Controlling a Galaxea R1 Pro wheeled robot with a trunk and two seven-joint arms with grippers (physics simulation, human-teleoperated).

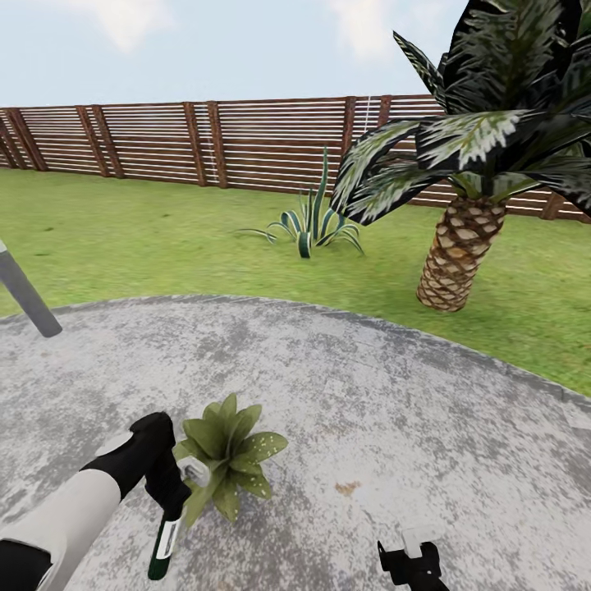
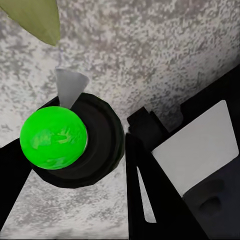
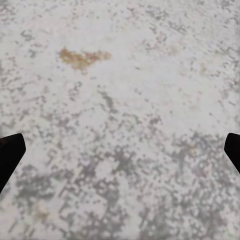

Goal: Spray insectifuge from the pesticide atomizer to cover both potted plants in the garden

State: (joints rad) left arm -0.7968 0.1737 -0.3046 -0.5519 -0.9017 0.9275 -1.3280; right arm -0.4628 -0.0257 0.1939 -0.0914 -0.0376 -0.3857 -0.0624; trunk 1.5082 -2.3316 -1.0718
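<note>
Spraying the first potted plant

Left gripper (image 1: 176, 492), fingers clamped on the pesticide atomizer (image 1: 164, 546), sits just beside the potted plant (image 1: 226, 451); right gripper (image 1: 410, 566) spread wide, empty. Next, I judge: aim nozzle over leaves.

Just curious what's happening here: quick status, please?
Left gripper shut on atomizer, beside potted plant. Right gripper open over bare patio. Nothing in the way.
</note>
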